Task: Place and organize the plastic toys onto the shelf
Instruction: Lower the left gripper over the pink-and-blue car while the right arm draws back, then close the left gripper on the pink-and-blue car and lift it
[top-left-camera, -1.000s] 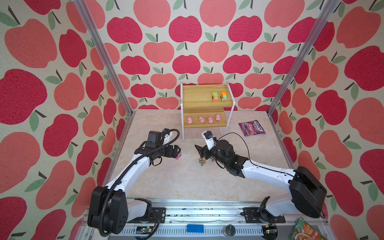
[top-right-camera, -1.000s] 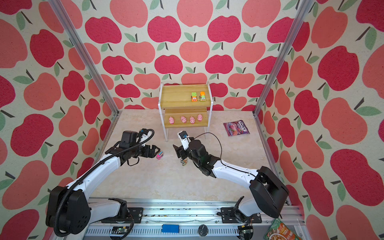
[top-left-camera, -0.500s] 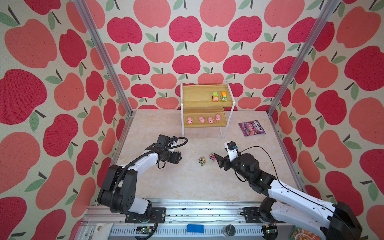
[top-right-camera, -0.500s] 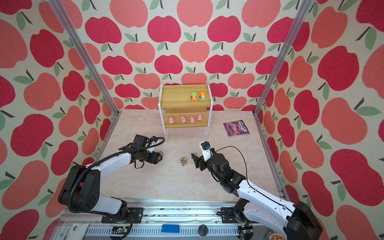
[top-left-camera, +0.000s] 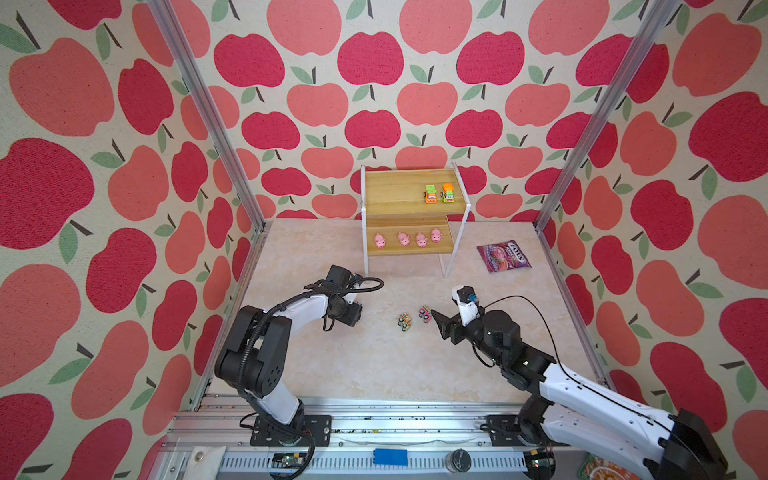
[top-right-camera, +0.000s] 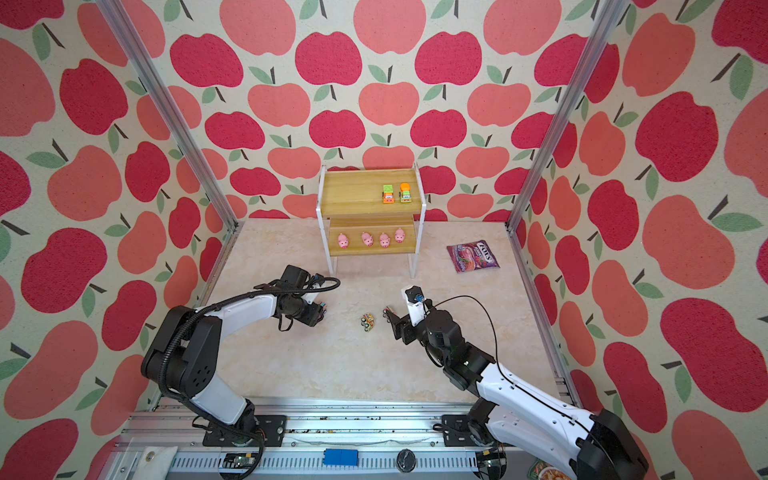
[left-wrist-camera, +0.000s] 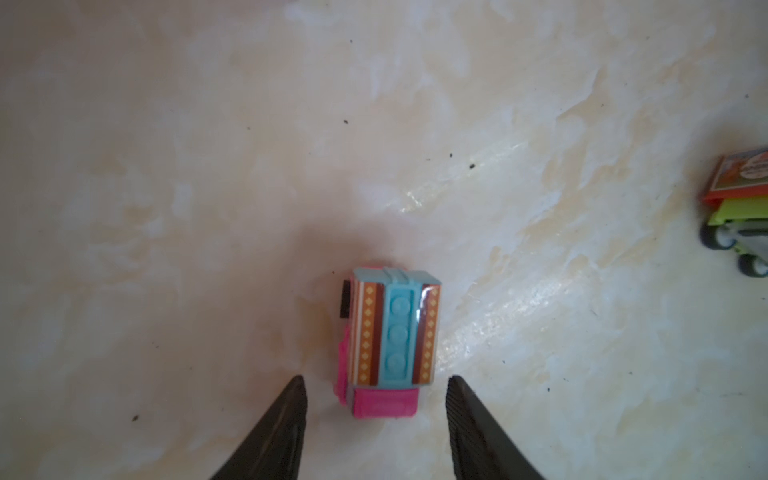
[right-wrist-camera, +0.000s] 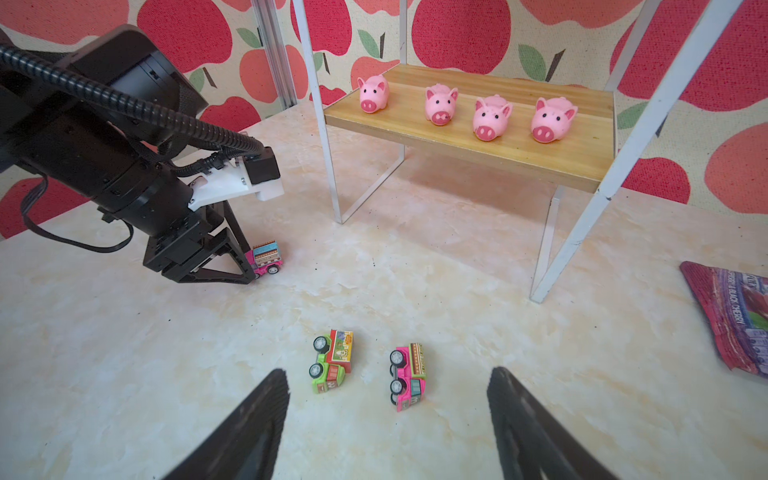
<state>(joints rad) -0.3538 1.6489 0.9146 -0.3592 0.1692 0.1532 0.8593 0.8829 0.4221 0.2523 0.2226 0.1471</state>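
The shelf (top-left-camera: 399, 199) stands at the back with several pink pigs (top-left-camera: 407, 240) on its lower board and a green car (top-left-camera: 430, 194) and an orange car (top-left-camera: 448, 193) on top. A pink car with a striped roof (left-wrist-camera: 390, 336) stands on the floor between the tips of my left gripper (left-wrist-camera: 376, 380), which is open with a gap on each side of the car. A green car (right-wrist-camera: 332, 360) and a pink car (right-wrist-camera: 407, 376) lie on their sides just ahead of my right gripper (right-wrist-camera: 388, 374), which is open and empty.
A purple candy bag (top-left-camera: 503, 257) lies flat on the floor right of the shelf. The shelf's thin white legs (right-wrist-camera: 569, 232) stand just beyond the two tipped cars. Aluminium posts mark the back corners.
My left gripper came down around the striped pink car and its jaws narrowed. My right arm drew back to the right, away from the two tipped cars.
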